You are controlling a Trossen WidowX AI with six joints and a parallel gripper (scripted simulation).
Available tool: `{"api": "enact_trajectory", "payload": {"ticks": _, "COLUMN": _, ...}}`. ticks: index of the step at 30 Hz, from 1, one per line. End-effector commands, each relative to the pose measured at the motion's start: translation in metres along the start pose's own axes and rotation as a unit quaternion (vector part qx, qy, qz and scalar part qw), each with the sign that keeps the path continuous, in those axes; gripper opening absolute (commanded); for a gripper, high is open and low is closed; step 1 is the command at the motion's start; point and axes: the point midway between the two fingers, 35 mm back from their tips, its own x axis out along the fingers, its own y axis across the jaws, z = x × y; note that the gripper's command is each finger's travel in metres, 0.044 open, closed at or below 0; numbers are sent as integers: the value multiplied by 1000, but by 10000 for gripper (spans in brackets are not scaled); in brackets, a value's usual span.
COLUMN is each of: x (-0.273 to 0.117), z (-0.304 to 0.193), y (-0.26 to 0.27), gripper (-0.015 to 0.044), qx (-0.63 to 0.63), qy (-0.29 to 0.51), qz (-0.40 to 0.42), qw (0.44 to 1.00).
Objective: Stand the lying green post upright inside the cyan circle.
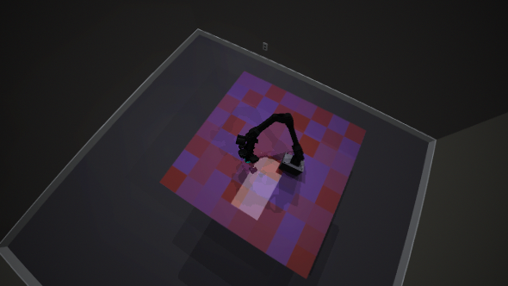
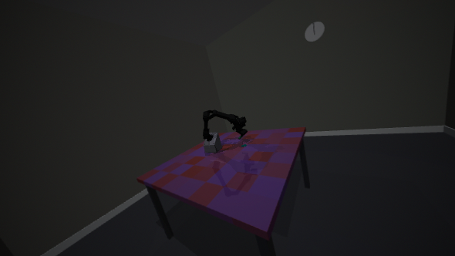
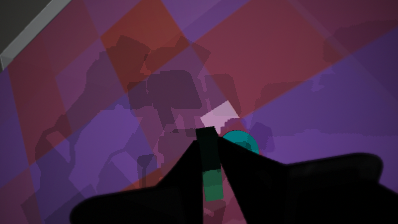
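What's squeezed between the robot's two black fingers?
In the wrist view, the green post sits between the fingers, its far end dark, left of the cyan circle.

A bare, dim room: one checkered table [image 2: 247,200], grey walls, a wall clock [image 2: 314,31].

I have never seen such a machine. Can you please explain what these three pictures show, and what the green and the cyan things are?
It is one black robot arm bolted on a checkered table. One picture looks down from above, one from the side of the room, one from a camera on the arm's wrist. In the wrist picture the claw is shut on a green post. The cyan circle, a ball on the table, shows just right of the post's far end.
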Motion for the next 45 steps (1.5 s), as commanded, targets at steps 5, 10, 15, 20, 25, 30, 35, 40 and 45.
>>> {"api": "enact_trajectory", "payload": {"ticks": 5, "x": 1, "z": -1, "y": 0, "gripper": 23, "qx": -2, "qy": -32, "qz": 9, "qw": 999}}
{"api": "enact_trajectory", "payload": {"ticks": 10, "x": 2, "z": -1, "y": 0, "gripper": 23, "qx": -3, "qy": -50, "qz": 14, "qw": 999}}
{"api": "enact_trajectory", "payload": {"ticks": 15, "x": 3, "z": -1, "y": 0, "gripper": 23, "qx": -4, "qy": -68, "qz": 18, "qw": 998}}
{"api": "enact_trajectory", "payload": {"ticks": 20, "x": 4, "z": -1, "y": -1, "gripper": 23, "qx": -5, "qy": -86, "qz": 22, "qw": 996}}
{"api": "enact_trajectory", "payload": {"ticks": 25, "x": 4, "z": -1, "y": -1, "gripper": 23, "qx": -7, "qy": -105, "qz": 24, "qw": 994}}
{"api": "enact_trajectory", "payload": {"ticks": 30, "x": 4, "z": -1, "y": -2, "gripper": 23, "qx": -9, "qy": -123, "qz": 27, "qw": 992}}
{"api": "enact_trajectory", "payload": {"ticks": 35, "x": 4, "z": -1, "y": -2, "gripper": 23, "qx": -11, "qy": -142, "qz": 28, "qw": 989}}
{"api": "enact_trajectory", "payload": {"ticks": 40, "x": 3, "z": -1, "y": -3, "gripper": 23, "qx": -13, "qy": -160, "qz": 29, "qw": 987}}
{"api": "enact_trajectory", "payload": {"ticks": 45, "x": 3, "z": -2, "y": -3, "gripper": 23, "qx": -16, "qy": -179, "qz": 29, "qw": 983}}
